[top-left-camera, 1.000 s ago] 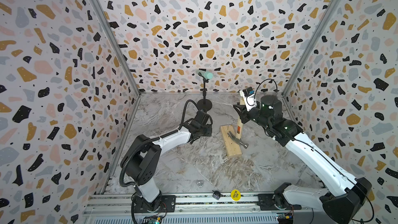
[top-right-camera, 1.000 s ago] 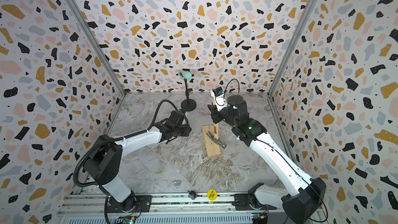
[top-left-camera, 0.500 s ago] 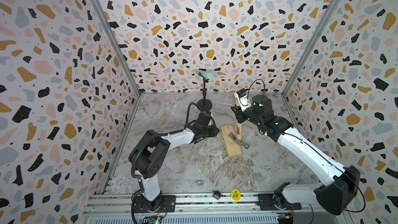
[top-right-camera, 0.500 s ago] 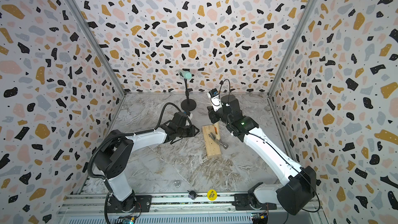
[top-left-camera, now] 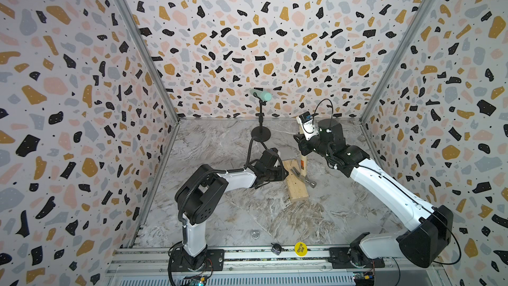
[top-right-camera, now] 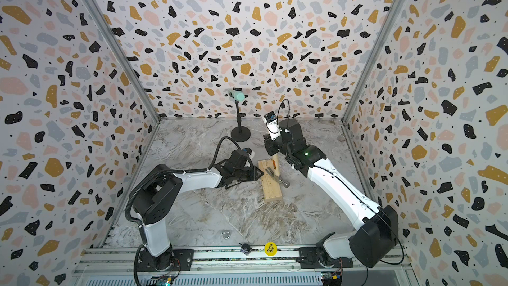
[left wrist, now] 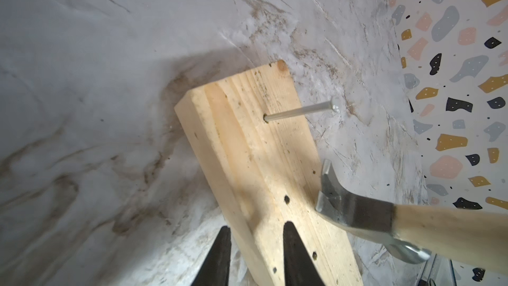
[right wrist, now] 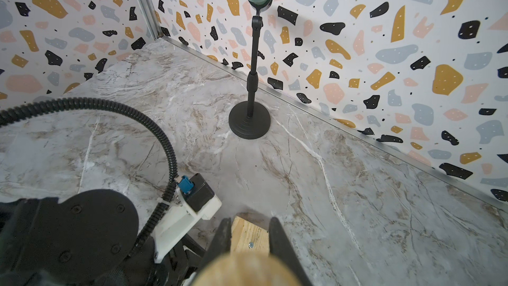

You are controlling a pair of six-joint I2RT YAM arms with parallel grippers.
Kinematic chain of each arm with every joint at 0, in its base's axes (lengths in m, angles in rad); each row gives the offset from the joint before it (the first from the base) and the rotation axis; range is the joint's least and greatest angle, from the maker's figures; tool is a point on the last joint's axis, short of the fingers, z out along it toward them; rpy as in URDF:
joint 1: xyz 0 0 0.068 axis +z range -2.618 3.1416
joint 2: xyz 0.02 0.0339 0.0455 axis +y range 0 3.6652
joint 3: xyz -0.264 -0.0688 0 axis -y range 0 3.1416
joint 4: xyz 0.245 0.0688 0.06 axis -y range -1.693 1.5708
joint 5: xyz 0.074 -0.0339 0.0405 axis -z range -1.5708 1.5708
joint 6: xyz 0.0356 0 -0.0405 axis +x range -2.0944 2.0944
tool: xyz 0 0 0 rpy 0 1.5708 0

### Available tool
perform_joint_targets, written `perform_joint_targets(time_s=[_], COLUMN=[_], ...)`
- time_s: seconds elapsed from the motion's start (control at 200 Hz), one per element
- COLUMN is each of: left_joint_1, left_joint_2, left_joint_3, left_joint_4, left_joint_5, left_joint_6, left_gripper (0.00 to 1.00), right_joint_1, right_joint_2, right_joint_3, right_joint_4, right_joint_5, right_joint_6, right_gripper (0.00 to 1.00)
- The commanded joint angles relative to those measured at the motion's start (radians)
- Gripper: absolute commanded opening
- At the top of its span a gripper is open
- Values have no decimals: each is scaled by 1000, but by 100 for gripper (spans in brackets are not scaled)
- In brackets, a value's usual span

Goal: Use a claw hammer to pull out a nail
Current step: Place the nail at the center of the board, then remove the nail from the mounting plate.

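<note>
Nothing has been pulled yet. The nail [left wrist: 299, 111] stands in the top face of the wood block [top-left-camera: 295, 185], most of its shank bare, towards the block's far end. The hammer [top-left-camera: 303, 165] rests with its head at the block's right edge. Its claw [left wrist: 330, 185] is short of the nail and not hooked under the nail's head. Hooking the claw and levering the nail out are, I judge, both left to do.

The right gripper [right wrist: 249, 225] has its fingers [right wrist: 277, 237] pinching the handle near its butt. The left fingers [left wrist: 294, 248] are part-spread. One lies over the block's top and the other off its left edge, and I cannot tell whether they clamp it.

The block lies mid-counter [top-left-camera: 247, 210], with bare surface near and to the right. The microphone stand [top-left-camera: 260, 133] is well apart at the far wall. The tight spot is the block's far left end, where the left gripper sits close to the hammer head.
</note>
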State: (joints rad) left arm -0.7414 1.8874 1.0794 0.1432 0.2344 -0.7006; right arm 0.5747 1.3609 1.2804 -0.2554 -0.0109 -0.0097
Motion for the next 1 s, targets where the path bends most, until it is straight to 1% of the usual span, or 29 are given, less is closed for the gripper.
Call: perform_joint_targets(time_s=[0.0,0.441,0.651,0.996], left_joint_1=[-15,-25,-25,-29], left_joint_2=[15,29,36,40], left_joint_3=[-15,-42,-46,-51], left_joint_4=[47,58,52,47], left_joint_5=[-2,-7,-9,-10], left_joint_6=[-19,-27,-30,-31], left_gripper=[29,28,23,21], right_joint_1=[-6,-46,-50,-69], right_joint_2=[-27,24,43,66], right_joint_3=[82,112,123,127], right_joint_4=[79,88,97,114], right_joint_5=[10,-20,-24,-46], right_joint_6=[-12,5,7,11], right_gripper=[0,0,0,0])
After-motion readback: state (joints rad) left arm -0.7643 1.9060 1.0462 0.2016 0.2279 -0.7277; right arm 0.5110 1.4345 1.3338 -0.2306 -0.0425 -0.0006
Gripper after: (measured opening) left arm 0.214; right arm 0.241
